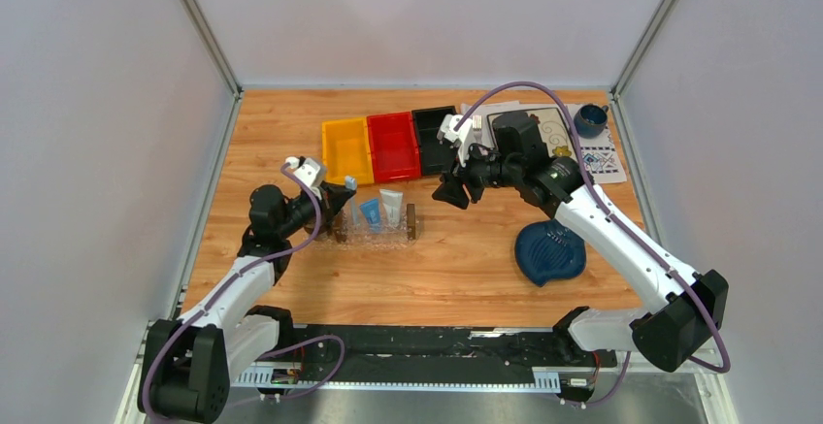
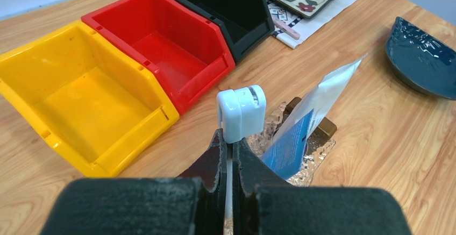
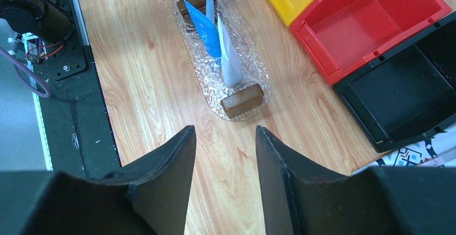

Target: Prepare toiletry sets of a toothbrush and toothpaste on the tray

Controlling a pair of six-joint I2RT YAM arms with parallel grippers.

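Observation:
My left gripper (image 2: 231, 142) is shut on the toothbrush (image 2: 241, 112), whose white capped head sticks up past the fingertips. In the top view the gripper (image 1: 340, 199) holds the toothbrush (image 1: 350, 184) over the left end of the clear tray (image 1: 412, 240). A blue toothpaste tube (image 1: 371, 212) and a white one (image 1: 391, 208) stand in the tray side by side. The right wrist view shows the tray (image 3: 200, 79), the blue tube (image 3: 200, 26), the white tube (image 3: 228, 60) and a brown end block (image 3: 242, 100). My right gripper (image 3: 223, 138) hangs open and empty, right of the tray (image 1: 454, 192).
Yellow (image 1: 346, 149), red (image 1: 392, 145) and black (image 1: 435, 137) bins stand in a row behind the tray. A floral plate (image 1: 553, 131) on a placemat and a blue cup (image 1: 589, 119) sit at the back right. A dark blue leaf dish (image 1: 550, 251) lies front right.

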